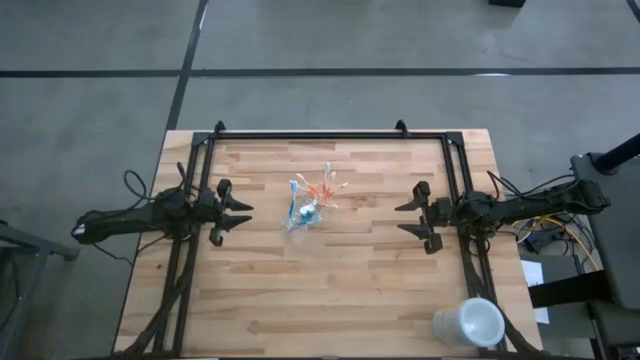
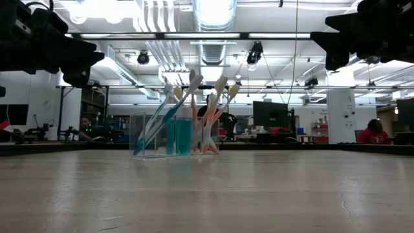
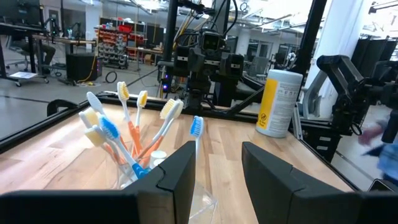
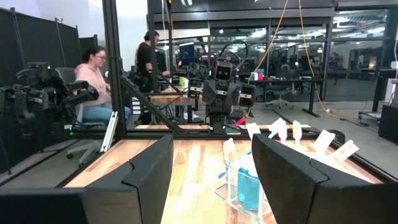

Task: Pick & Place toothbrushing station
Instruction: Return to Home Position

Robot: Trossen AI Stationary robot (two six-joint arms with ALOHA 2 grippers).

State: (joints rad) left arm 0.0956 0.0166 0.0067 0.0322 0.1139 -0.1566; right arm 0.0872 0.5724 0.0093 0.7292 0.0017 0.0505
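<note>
Nearest, at the 5 o'clock corner of the table (image 1: 330, 300), a white wipes canister stands alone on the wood. Farther in, on the mid-line, the left gripper (image 1: 243, 214) hangs at 9 o'clock and the right gripper (image 1: 400, 218) at 3 o'clock. They face each other, each with its 2 fingers spread apart and holding nothing. Between them, near the table's middle and a little toward 9 o'clock, well apart from both, the clear organizer (image 1: 303, 215) sits upright on the wood. In it stands the blue tube (image 2: 183, 136), and the toothbrushes (image 3: 109, 128), with blue, orange and white handles, lean out of it in a fan, heads up. Beyond, at 12 o'clock, a black frame rail (image 1: 310, 133) runs along the far edge. Past the table, the low view shows a person in red (image 2: 374, 133) in the room.
</note>
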